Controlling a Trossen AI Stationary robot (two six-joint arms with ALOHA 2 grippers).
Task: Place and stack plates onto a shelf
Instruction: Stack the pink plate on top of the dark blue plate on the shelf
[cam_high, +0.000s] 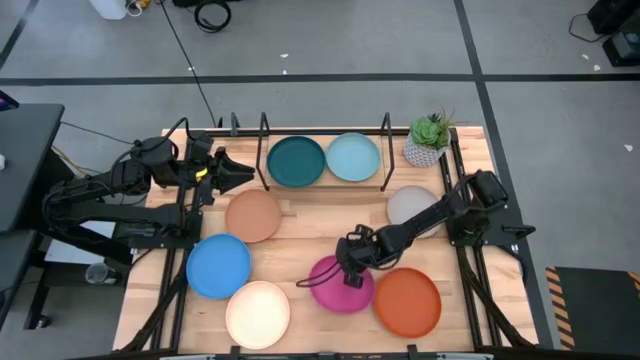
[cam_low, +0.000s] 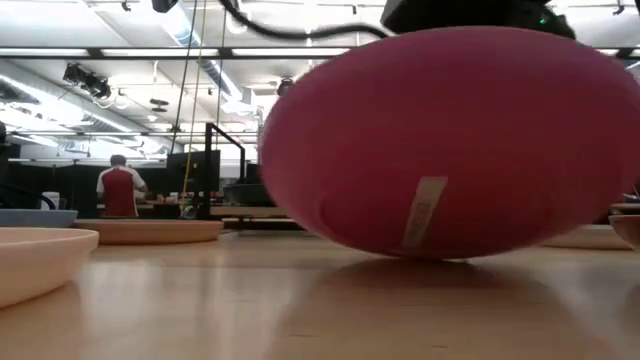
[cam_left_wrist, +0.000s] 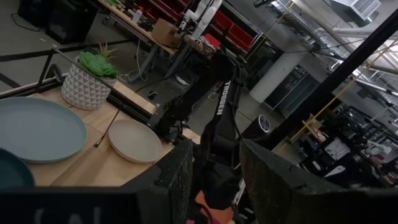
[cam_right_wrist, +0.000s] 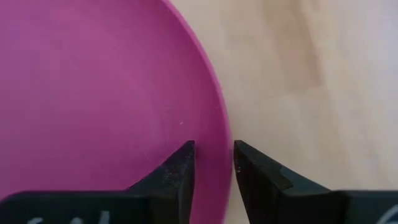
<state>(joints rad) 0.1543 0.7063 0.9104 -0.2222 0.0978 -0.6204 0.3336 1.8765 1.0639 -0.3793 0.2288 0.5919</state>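
Progress: dark teal round plate (cam_high: 296, 161) and light blue round plate (cam_high: 353, 157) sit on wire-loop wooden shelf (cam_high: 325, 186) at table's far edge; six remain on table, right gripper (cam_high: 352, 277) closing on magenta plate's (cam_high: 334, 287) rim near front edge, left gripper (cam_high: 232, 172) open beside shelf

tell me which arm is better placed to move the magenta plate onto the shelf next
Right. Its end effector already straddles the magenta plate rim, fingers either side, and the plate looks tilted up in the low view. The left end effector waits by the shelf, away from that plate.
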